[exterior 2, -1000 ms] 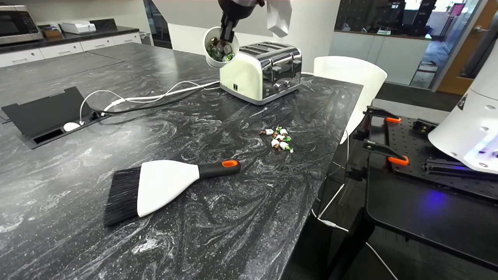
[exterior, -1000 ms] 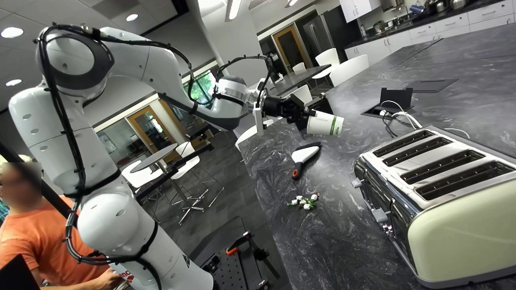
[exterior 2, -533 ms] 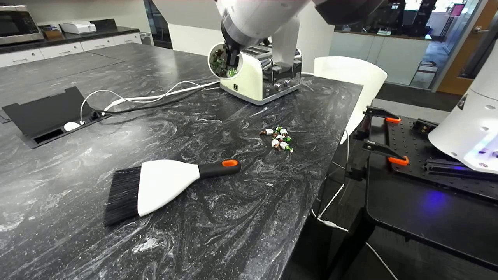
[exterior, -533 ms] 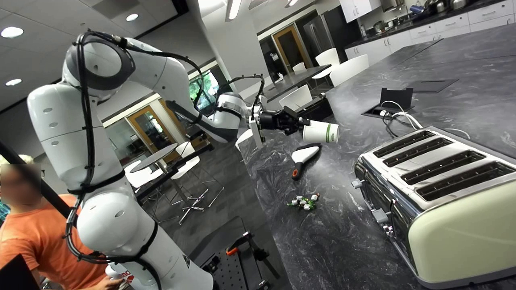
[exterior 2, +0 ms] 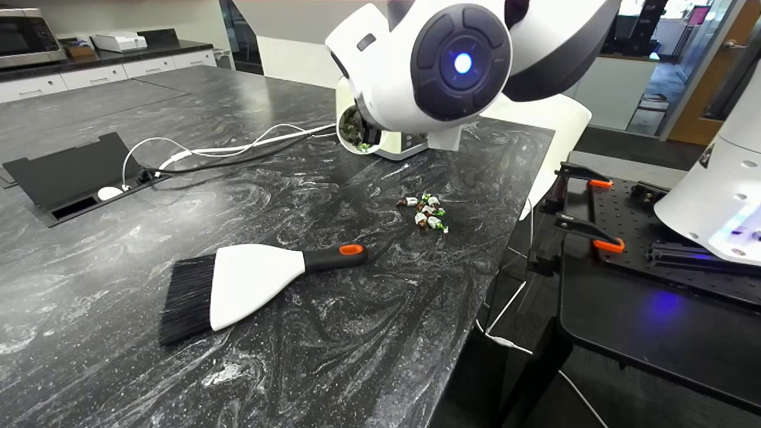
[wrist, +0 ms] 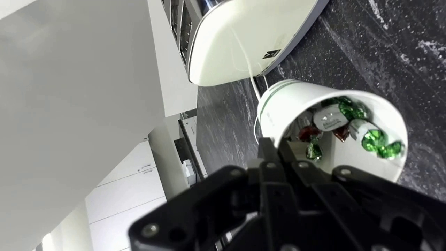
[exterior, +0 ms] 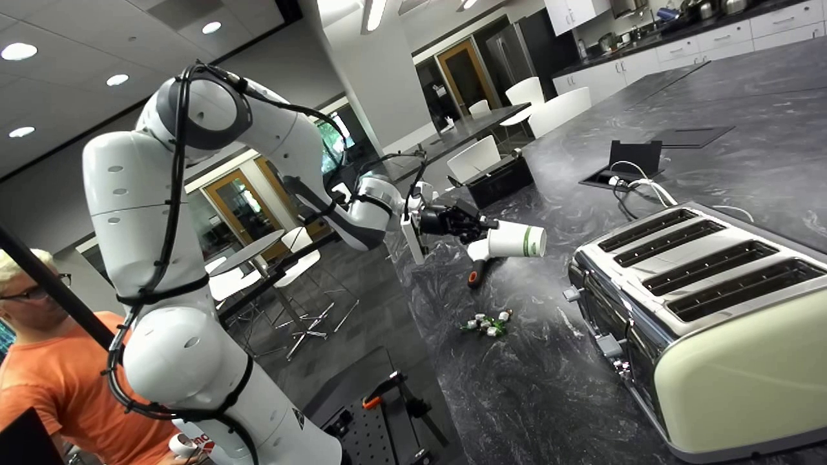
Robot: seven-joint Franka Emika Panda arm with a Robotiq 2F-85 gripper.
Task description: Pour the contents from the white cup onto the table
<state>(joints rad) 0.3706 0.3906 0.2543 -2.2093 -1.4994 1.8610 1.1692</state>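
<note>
Arm is showing glossy white shells w/ dk-gray joint ring & gray oval caps. Blk cables are running alongside, blk straps cinching them. Round dk btn pad is glowing blue at ctr. Dk label is marking base. Gripper is looking blk, silver screws dotting linkages.

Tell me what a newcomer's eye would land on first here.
Probably the white cup in the wrist view, held sideways by the black tool with wrapped candies showing inside. Next, the bulky cream toaster filling the lower right of an exterior view. Then the black-bristled brush, lying on the dark countertop in the foreground of an exterior view.
</note>
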